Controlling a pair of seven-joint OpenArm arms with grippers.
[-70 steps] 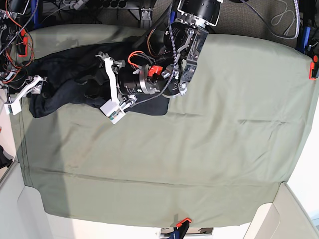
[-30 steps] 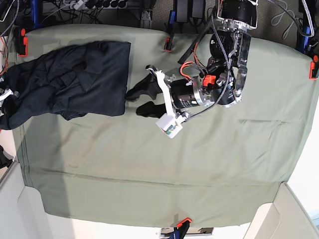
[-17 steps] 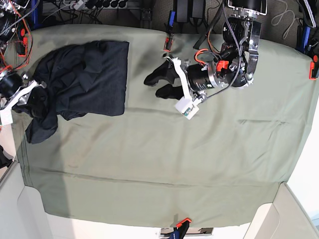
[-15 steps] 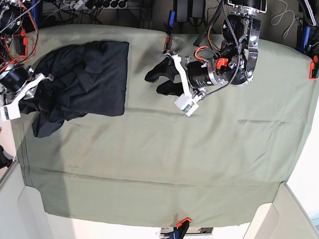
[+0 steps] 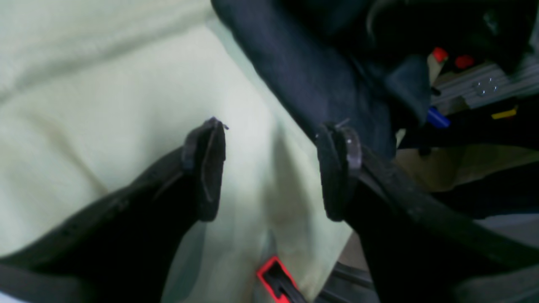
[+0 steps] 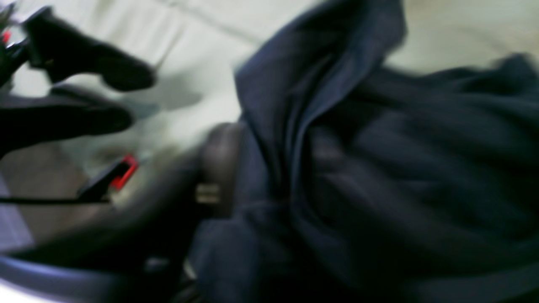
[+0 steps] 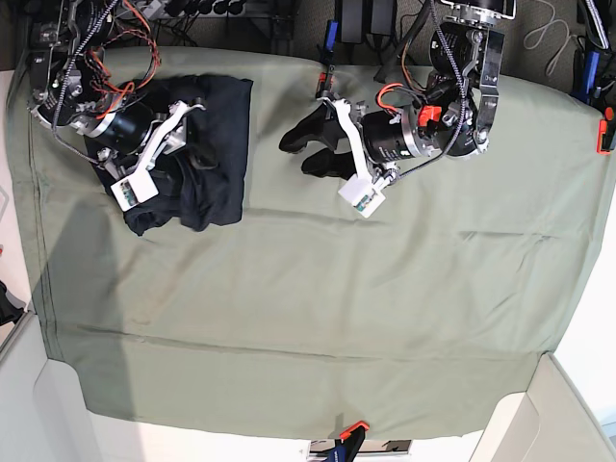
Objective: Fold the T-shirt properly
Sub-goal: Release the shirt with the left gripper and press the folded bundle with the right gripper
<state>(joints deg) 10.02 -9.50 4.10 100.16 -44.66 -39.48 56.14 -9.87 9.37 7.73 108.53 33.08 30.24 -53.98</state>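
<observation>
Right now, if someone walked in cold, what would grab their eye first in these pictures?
The dark T-shirt, bunched in a heap at the far left corner of the olive-green table cloth, with the right gripper over it. Beside it, the left gripper hovers open and empty above bare cloth.

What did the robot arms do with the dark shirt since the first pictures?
The right gripper swung in from the table's edge, carrying the loose part of the T-shirt over onto the pile, so the shirt now lies more bunched. Whether it has let go is unclear. The left gripper pulled back off the shirt earlier and now hangs open and empty. The green cloth stayed put.
</observation>
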